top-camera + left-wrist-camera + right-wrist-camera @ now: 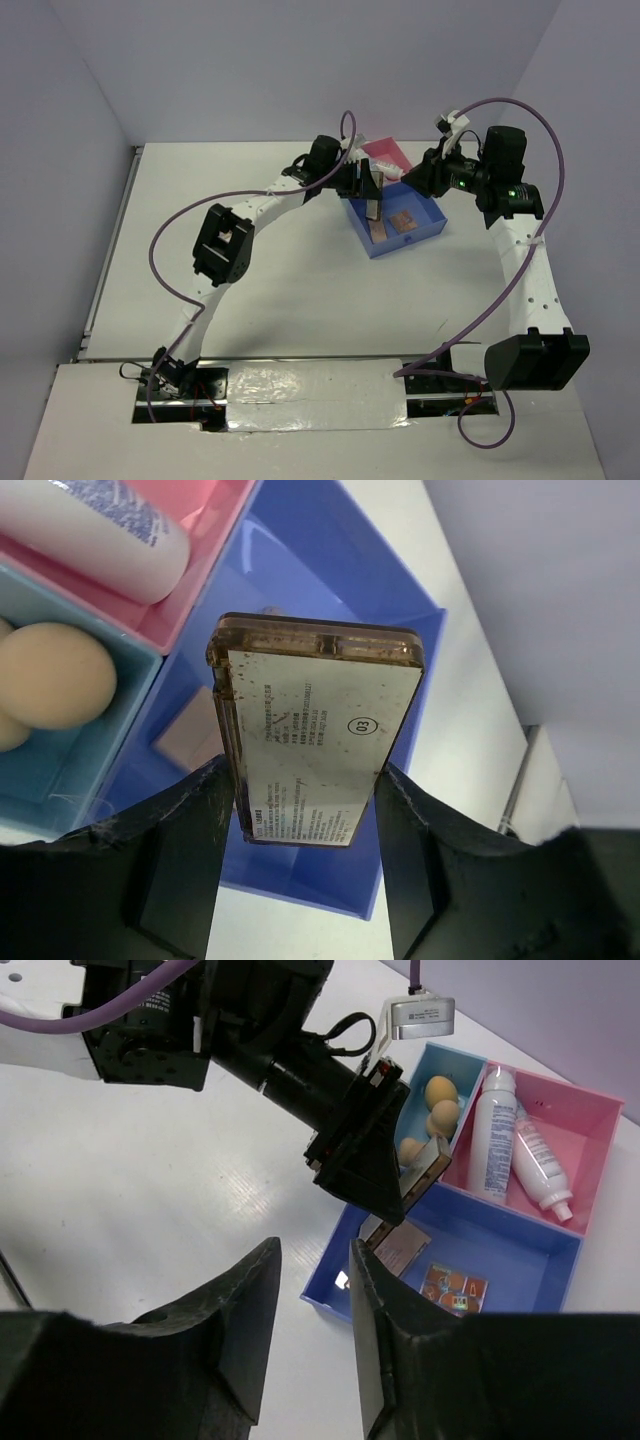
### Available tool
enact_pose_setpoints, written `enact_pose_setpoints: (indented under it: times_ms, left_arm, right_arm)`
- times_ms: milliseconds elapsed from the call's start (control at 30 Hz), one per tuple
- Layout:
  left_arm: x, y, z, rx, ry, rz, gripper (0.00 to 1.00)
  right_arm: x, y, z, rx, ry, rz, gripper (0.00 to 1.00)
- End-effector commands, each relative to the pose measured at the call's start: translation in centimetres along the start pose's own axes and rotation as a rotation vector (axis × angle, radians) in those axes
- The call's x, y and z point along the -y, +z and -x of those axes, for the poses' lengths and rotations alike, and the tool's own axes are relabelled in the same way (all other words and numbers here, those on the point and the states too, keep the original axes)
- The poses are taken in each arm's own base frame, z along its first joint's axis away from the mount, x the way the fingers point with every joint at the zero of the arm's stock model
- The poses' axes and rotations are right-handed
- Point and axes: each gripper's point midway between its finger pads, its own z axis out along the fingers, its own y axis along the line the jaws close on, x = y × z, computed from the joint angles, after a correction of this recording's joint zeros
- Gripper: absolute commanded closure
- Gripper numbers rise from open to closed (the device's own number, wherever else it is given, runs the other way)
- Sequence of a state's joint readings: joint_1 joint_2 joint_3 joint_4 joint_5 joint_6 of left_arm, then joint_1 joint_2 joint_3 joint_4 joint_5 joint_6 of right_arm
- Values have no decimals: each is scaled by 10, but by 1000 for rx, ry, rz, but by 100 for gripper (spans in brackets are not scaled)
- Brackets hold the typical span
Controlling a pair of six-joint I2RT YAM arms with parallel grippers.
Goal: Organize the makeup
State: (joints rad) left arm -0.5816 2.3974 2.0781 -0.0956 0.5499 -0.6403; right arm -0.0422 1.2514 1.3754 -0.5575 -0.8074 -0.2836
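Observation:
My left gripper [300, 780] is shut on a brown-gold palette [315, 730]. It holds the palette on edge, label side showing, above the blue compartment of the divided tray [300, 880]. A pinkish palette [395, 1245] and a multicolour palette [455, 1288] lie flat in that compartment. Tan sponges [440, 1092] sit in the light-blue compartment. Two white bottles [495, 1130] lie in the pink one. My right gripper [313, 1250] is open and empty. It hovers high over the tray's right side, facing the left gripper [365, 1150].
The tray [400, 245] sits on the white table at the back, right of centre, with both grippers [368, 190] [420, 178] crowded over it. Purple cables loop above both arms. Walls close the table at the back and sides.

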Motion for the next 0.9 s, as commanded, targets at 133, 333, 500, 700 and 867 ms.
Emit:
enact_pose_setpoints:
  times_ms: [133, 333, 500, 700, 867]
  left_arm:
    - [4, -6, -2, -14, 60, 56, 35]
    - [15, -18, 5, -1, 91, 69, 1]
    - [33, -37, 23, 52, 134, 78, 1]
    - [39, -92, 56, 189, 193, 214, 1]
    - [-3, -177, 52, 310, 112, 378, 1]
  right_arm:
    - [-6, -7, 13, 37, -21, 11, 51]
    - [-6, -8, 13, 37, -22, 9, 33]
    - [-4, -10, 15, 21, -51, -5, 26]
    - [10, -18, 25, 35, -88, -111, 0]
    - [21, -11, 14, 43, -111, -132, 0]
